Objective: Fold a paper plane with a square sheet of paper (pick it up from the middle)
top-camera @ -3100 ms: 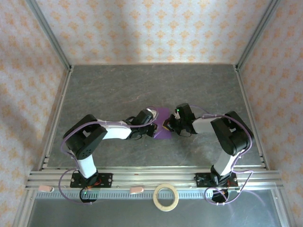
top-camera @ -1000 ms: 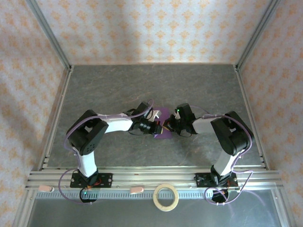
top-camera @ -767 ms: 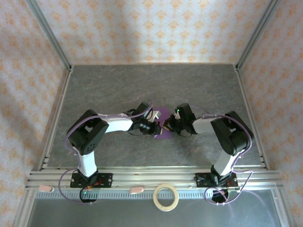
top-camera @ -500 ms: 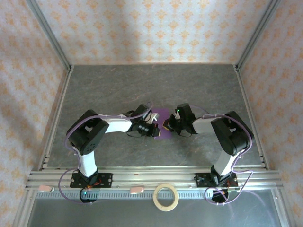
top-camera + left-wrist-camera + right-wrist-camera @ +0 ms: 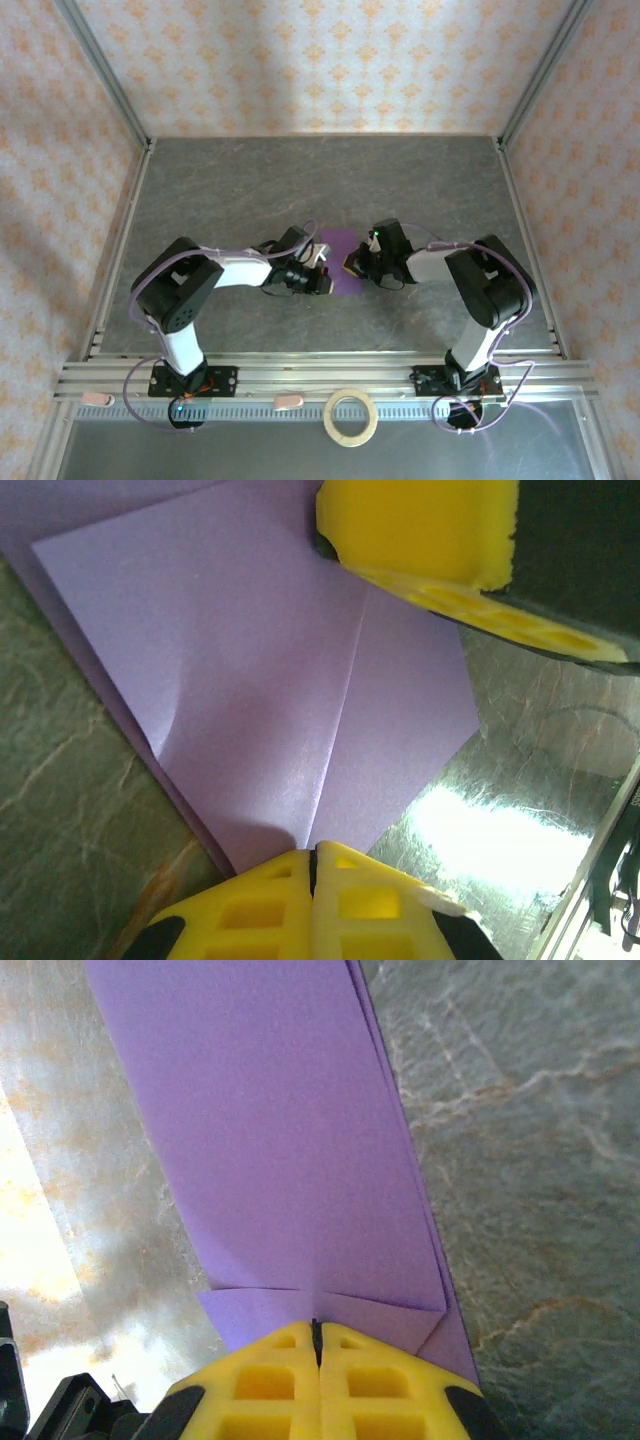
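Paper sheet (image 5: 270, 690): one; pincers (image 5: 313, 854) (image 5: 316, 1326): two.

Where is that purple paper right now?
Seen from above, the purple paper lies flat near the middle of the grey table, between the two arms, with the closed left tool and right tool meeting over it.

Bright, even lighting; white glare patches on the table (image 5: 500, 840) in wrist views.
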